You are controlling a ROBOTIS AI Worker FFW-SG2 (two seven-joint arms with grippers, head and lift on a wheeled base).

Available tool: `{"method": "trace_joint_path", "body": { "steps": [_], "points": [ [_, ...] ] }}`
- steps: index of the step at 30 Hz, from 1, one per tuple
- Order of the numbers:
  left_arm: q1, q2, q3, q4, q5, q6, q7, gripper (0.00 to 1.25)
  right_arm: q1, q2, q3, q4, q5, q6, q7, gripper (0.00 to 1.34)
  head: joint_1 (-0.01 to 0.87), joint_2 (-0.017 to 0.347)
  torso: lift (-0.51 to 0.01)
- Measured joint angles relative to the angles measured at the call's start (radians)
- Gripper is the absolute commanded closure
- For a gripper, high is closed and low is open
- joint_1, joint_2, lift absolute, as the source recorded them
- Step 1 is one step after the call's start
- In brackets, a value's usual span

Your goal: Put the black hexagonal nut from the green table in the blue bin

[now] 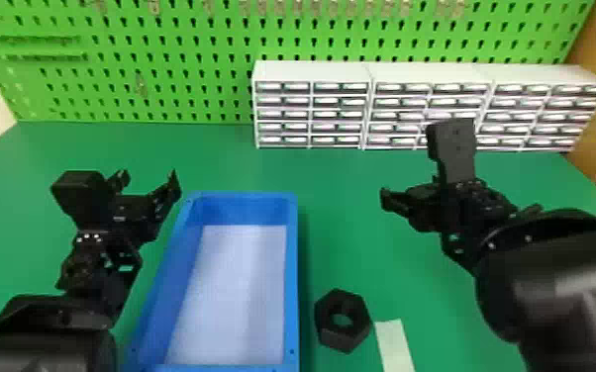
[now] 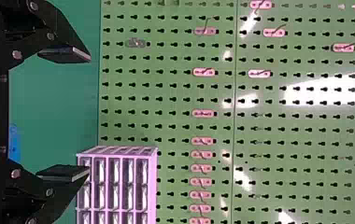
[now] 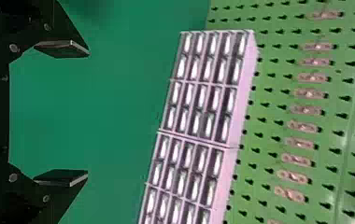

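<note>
The black hexagonal nut lies on the green table, just right of the blue bin, whose pale floor is bare. My left gripper is held beside the bin's far left corner in the head view; in the left wrist view the left gripper stands open with nothing between its pads. Beyond the nut and to its right is my right gripper. The right wrist view has the right gripper open too, its two pads wide apart and nothing held.
White drawer cabinets stand along the back right, before a green pegboard with hooks. A pale strip lies on the table just right of the nut. The bin's raised walls stand between the left arm and the nut.
</note>
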Motion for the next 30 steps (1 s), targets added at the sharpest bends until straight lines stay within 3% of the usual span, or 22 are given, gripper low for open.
{"method": "trace_joint_path", "body": {
  "steps": [13,30],
  "points": [
    [0.001,0.001,0.001,0.000,-0.001,0.000,0.000,0.41,-0.079,-0.051,0.096,-0.053,-0.036,0.342,0.091,0.36,0.686,0.052,-0.097],
    [-0.005,0.003,-0.002,0.000,-0.009,0.000,0.000,0.41,-0.144,-0.115,0.258,0.007,-0.194,0.452,0.091,0.36,0.686,0.052,-0.097]
  ]
}}
